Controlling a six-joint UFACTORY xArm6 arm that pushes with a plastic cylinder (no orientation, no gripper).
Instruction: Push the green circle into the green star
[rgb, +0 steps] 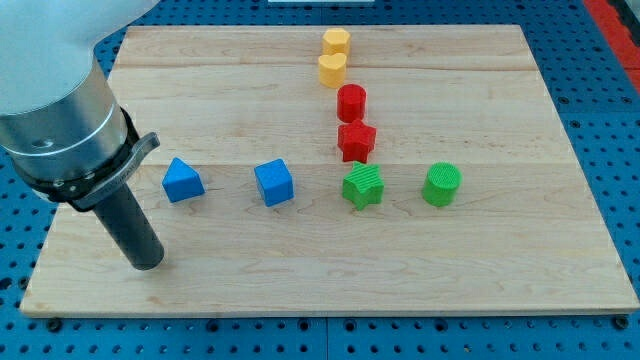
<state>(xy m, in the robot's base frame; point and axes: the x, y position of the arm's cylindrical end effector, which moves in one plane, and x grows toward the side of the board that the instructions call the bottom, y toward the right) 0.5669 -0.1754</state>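
The green circle (441, 185) stands on the wooden board right of centre. The green star (363, 186) lies to its left, a short gap apart, just below the red star (356, 141). My tip (146, 264) rests on the board at the lower left, far left of both green blocks and below-left of the blue triangle (183, 181).
A blue cube (274, 183) sits between the blue triangle and the green star. A red cylinder (351, 102), a yellow heart (332, 69) and a yellow hexagon (336, 43) line up toward the view's top. The board's edge (330, 312) runs along the bottom.
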